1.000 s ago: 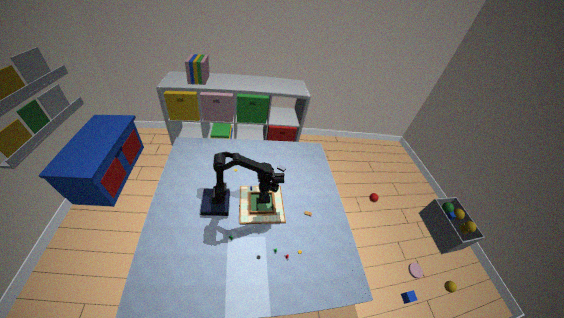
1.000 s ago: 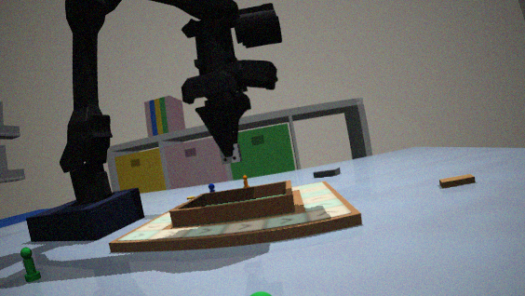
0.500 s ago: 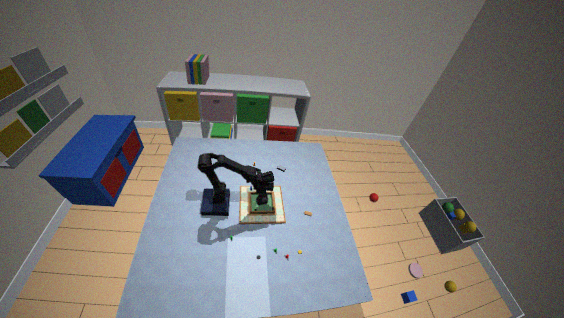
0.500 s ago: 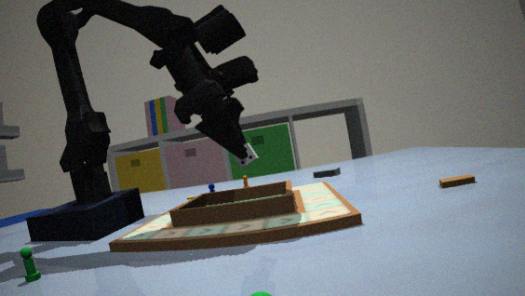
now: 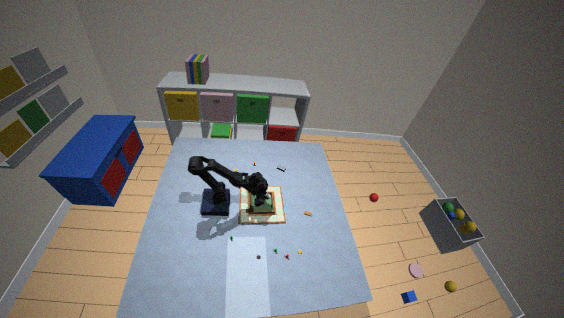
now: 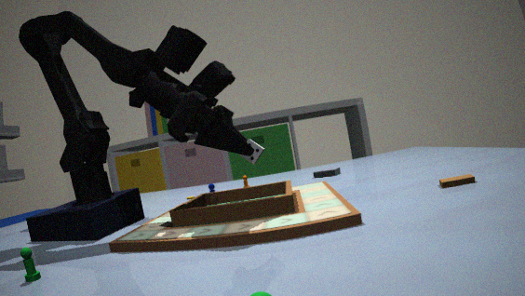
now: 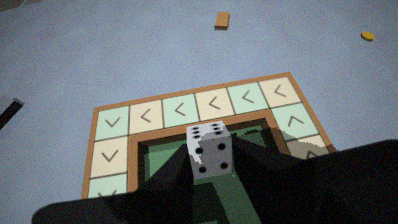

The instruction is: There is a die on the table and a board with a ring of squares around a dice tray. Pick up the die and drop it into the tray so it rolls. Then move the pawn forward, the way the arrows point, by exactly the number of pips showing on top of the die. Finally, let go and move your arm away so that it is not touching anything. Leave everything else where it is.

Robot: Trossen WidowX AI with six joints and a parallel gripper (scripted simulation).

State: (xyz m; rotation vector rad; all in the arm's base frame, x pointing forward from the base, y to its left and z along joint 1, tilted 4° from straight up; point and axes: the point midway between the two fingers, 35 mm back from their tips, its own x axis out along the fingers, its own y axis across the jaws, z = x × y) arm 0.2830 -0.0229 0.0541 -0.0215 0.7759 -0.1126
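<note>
Overhead, tilted pincer point(image 6: 249, 150) (gripping die point(image 7: 209, 149))

I can read no words, brands or printed numbers anywhere. The only signs are black arrow marks on the squares of the board point(image 7: 111, 159), one per square, and the pips on the die point(image 7: 210, 150) held between my fingers: four on the face toward my camera, six on the face above it.
</note>
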